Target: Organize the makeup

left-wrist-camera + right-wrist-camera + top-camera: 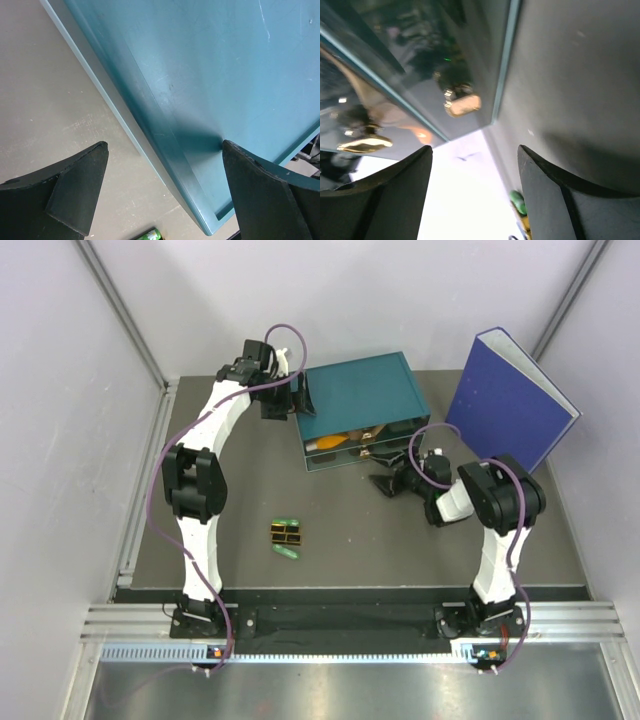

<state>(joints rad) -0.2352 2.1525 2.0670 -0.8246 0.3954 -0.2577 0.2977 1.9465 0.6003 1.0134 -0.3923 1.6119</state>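
At the upper left of the overhead frame my left gripper (292, 400) sits against the left side of the teal drawer box (365, 390). The wrist view shows its jaws spread wide with the box's edge running between them, gripping nothing. Below it, left of centre and closer to the arm bases, the loose makeup lies on the table (420, 550): a black-and-gold case (287, 535) with two green capsules (288, 551) just beside it, one above and one below. Their long axes run roughly left to right across the frame. Moving right, the box holds orange-and-tan pieces (340, 440) in its upper drawer. Just in front of its lower right corner hangs my right gripper (385, 480), its jaws also apart and empty, facing the drawer front and its gold knobs (462, 102). The blue binder (510, 400) stands at the far right. As I judge it, the little cluster lies down and to the left of the right gripper and straight down the frame from the left one. The right tool looks slightly nearer, and either would have to close across the short width of a capsule.
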